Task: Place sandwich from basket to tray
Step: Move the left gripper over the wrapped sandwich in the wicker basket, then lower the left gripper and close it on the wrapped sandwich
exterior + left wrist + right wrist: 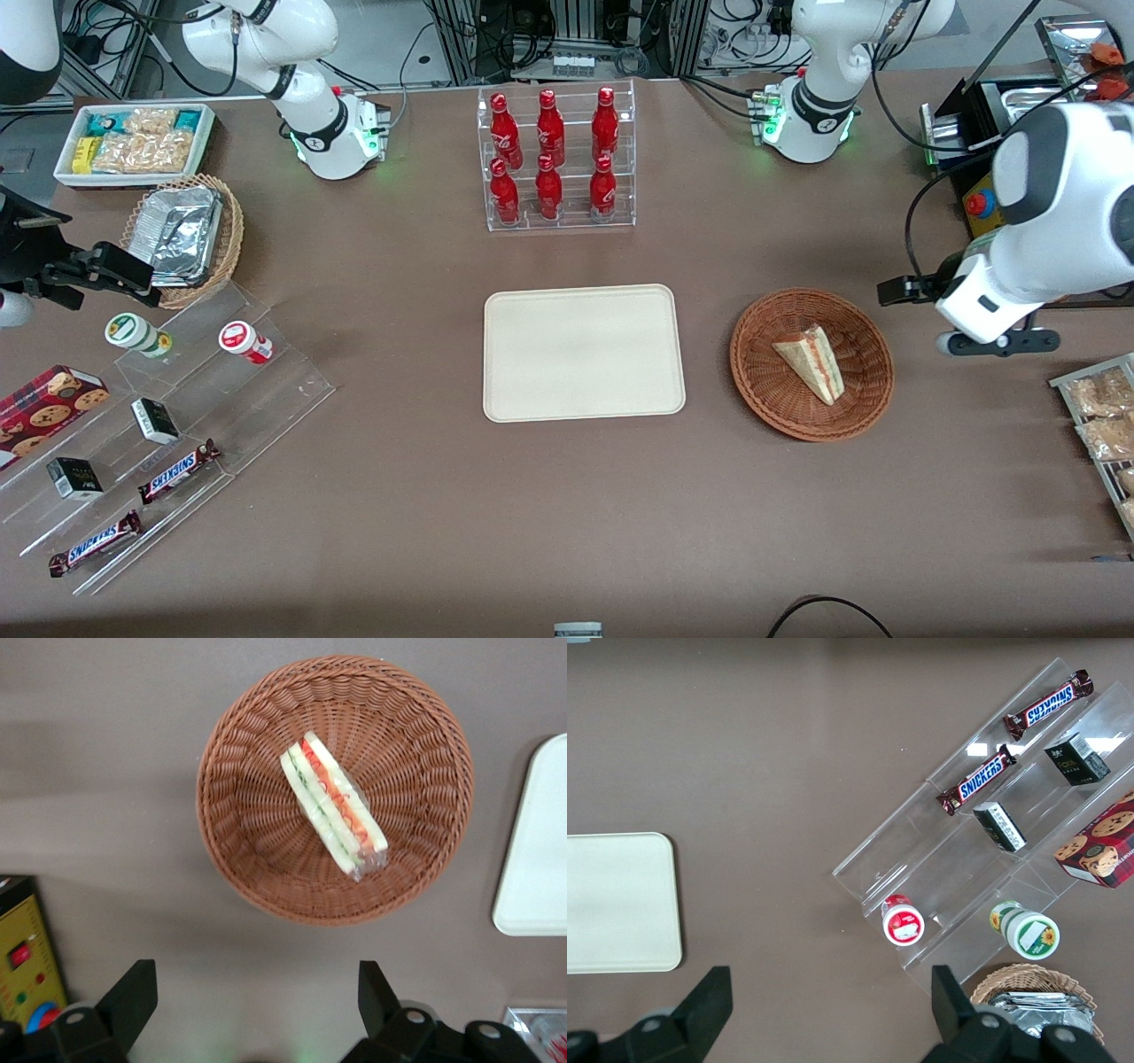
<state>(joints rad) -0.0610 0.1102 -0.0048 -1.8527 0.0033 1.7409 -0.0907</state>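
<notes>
Readable writing: two bars (177, 470) on the clear stepped rack (168, 443) read "SNICKERS" in white-and-blue letters on brown wrappers. The red bottles (551, 155) in the clear stand carry white script, too small to read. Labels on the two small dark boxes (155, 420), the green-lidded cup (133, 332) and the red-lidded cup (239, 339) on the rack cannot be read.

Landmark: basket (771, 390).

Sandwich (811, 361) lies in the basket, near its middle, on its side. In the wrist view the sandwich (333, 804) shows its layered edge: white bread, with red, orange and green filling.

Tray (583, 352) lies flat beside the basket, toward the parked arm's end of the table, with a strip of table between them.

Gripper (257, 1005) hangs above the table just outside the basket rim, toward the working arm's end. Fingers (131, 997) spread wide, nothing between them. The sandwich is well apart from both fingers, touching neither; the basket (230, 815) rim lies between it and them.

Yellow control box (25, 966) sits near the basket, beside one finger.
</notes>
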